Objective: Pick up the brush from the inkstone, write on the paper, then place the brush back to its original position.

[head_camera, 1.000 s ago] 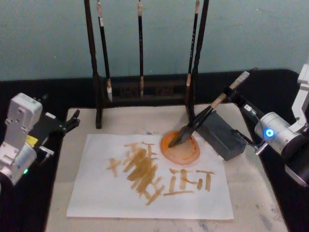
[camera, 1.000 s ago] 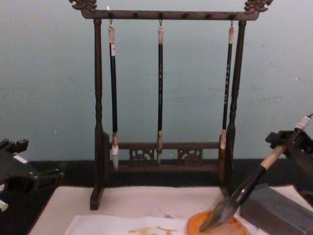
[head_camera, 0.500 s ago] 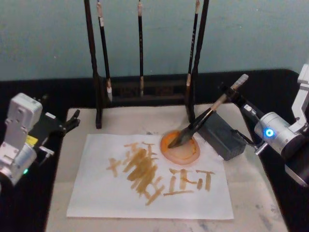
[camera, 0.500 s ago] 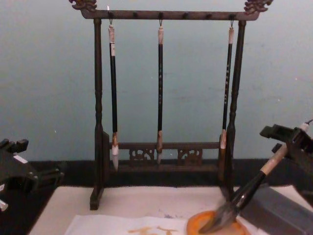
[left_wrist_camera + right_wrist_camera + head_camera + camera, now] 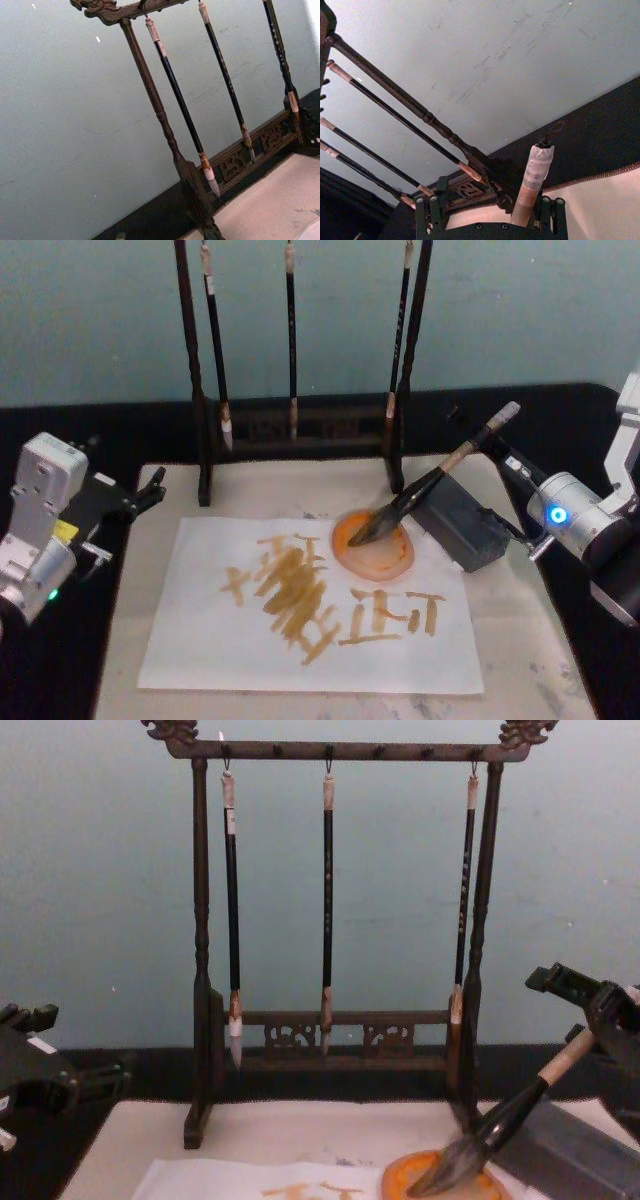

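Two arms, one at work. My right gripper (image 5: 480, 440) sits at the upper end of the brush (image 5: 420, 495), jaws spread wide to either side of the taped handle tip. In the right wrist view the shaft lies nearer one finger (image 5: 549, 210) than the other, and I cannot tell whether it touches.

The brush rests on its own. Its bristles are down in the inkstone (image 5: 392, 558) and its handle slants up toward my right over the dark grey block (image 5: 460, 525), which appears to prop it. I judge this to be the return pose, since the paper (image 5: 220, 640), its far right corner under the dish, already carries orange strokes.

Just behind the dish stands the brush rack (image 5: 300, 425) with three slim hanging brushes (image 5: 291, 340), its right post near the slanted handle. Any retreat should clear that post without nudging the shaft. My left gripper (image 5: 140, 495) is parked at the left edge of the felt mat (image 5: 540, 640), well apart.
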